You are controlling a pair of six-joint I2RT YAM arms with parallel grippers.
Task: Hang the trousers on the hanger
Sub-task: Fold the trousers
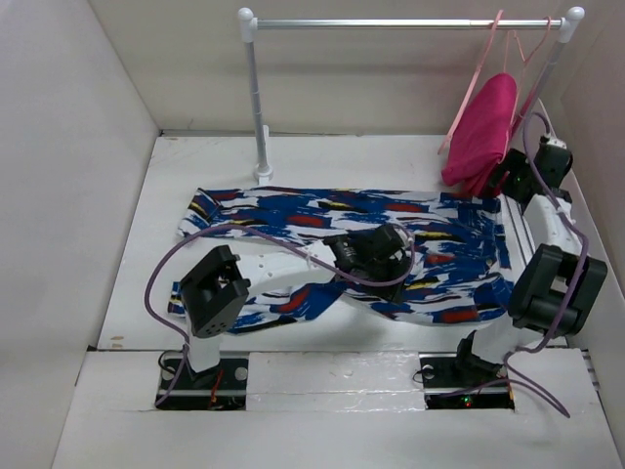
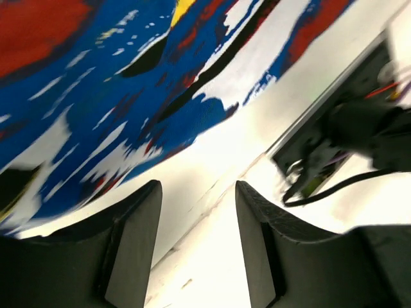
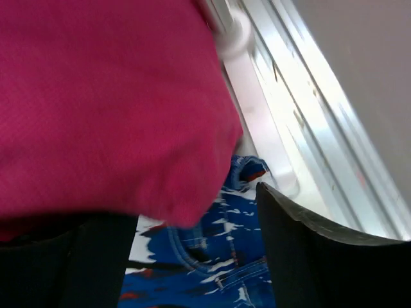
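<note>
The trousers [image 1: 293,210], in a blue, white and red print, lie spread flat across the table. My left gripper [image 1: 389,256] hovers over their middle-right part, open and empty; in its wrist view [image 2: 198,186] the cloth [image 2: 96,96] fills the upper left and bare table lies between the fingers. The light-pink hanger [image 1: 476,78] hangs from the rail at the back right. My right gripper [image 1: 515,179] is open and empty, beside the hanging magenta garment [image 1: 483,127]. Its wrist view [image 3: 186,212] shows that garment [image 3: 96,96] above the trousers' waist [image 3: 218,256].
A silver rail [image 1: 391,22] on white posts [image 1: 259,107] spans the back of the table. White walls close in the left, back and right. The right arm's base [image 2: 334,147] shows in the left wrist view. A raised white ledge [image 1: 332,371] runs along the near edge.
</note>
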